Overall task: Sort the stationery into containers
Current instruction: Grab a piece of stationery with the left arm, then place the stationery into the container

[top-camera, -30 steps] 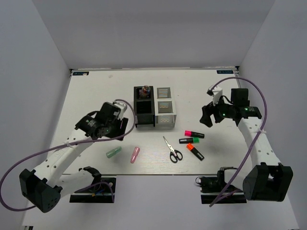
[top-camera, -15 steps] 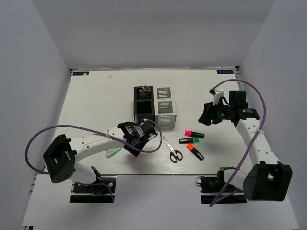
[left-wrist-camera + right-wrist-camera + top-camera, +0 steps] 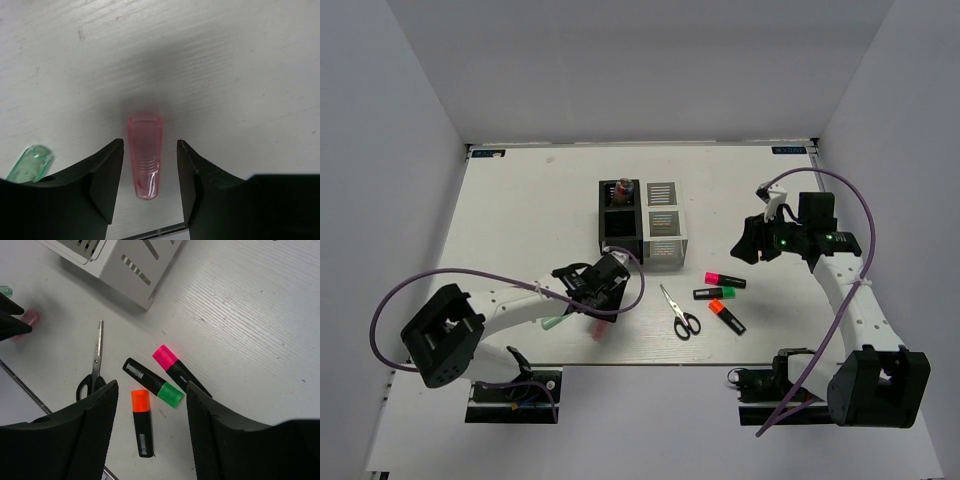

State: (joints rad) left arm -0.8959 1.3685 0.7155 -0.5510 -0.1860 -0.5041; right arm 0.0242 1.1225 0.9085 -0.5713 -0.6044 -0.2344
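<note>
A pink cap [image 3: 145, 155] lies on the table [image 3: 240, 75] between the widely spread left fingers [image 3: 102, 182], touching neither (its long axis runs parallel to them). The right fingers [image 3: 95, 435], also wide, hover far off.

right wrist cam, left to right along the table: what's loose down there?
Pink translucent tapered piece → black-handled steel scissors → cluster of three black markers with orange, green and pink ends. The markers overlap sideways, so their order is left out, as is the white slotted organiser spanning the top.
</note>
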